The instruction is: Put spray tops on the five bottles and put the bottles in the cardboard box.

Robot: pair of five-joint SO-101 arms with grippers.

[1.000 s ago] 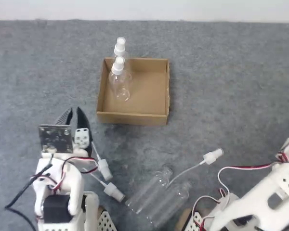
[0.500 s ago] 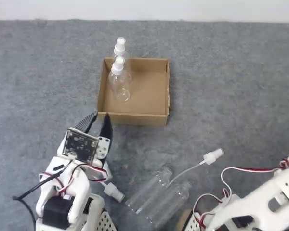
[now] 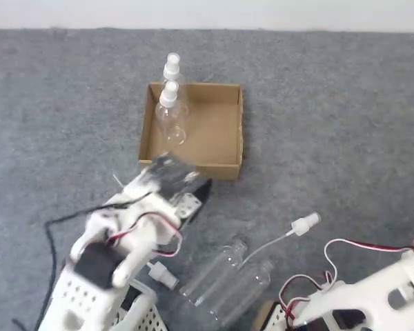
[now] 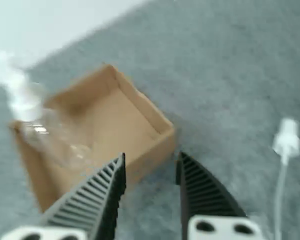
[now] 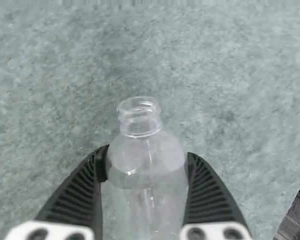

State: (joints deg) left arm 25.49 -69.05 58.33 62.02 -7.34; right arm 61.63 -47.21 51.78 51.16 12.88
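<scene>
Swung right along, that left arm: a second ago it hung off the front-left corner of the brown cardboard box [image 3: 190,167], and now the left gripper [image 4: 151,161] sits close in front of the box's front wall, nearer its right end. Its jaws stand a fair way apart with nothing between them, so that one is free. The right gripper [image 5: 146,159] is clamped on the shoulders of a clear plastic bottle with a bare open neck [image 5: 147,170]. It is held over the grey carpet [image 3: 345,124], with the right arm well out from the box's front-right corner. So the bottle wants a top, and here's the piece that matters: a white spray top with a long thin tube [image 3: 306,223] lies on the carpet off the box's front-right corner, well clear of the box. It is between the box and the right arm. It lies slantwise to the front wall, with the white head at the end nearer the box and the tube trailing away from the box toward two bare bottles [image 3: 217,269] lying side by side. From the left gripper it lies further out past the box's right end, and the left wrist view has the head off to one side. I'd say the empty left gripper is the one to fetch it. It would have to travel away from the front wall and close on the head rather than the thin tube. A second white spray top [image 3: 163,275] lies out from the box's front-left corner, under the left arm.
</scene>
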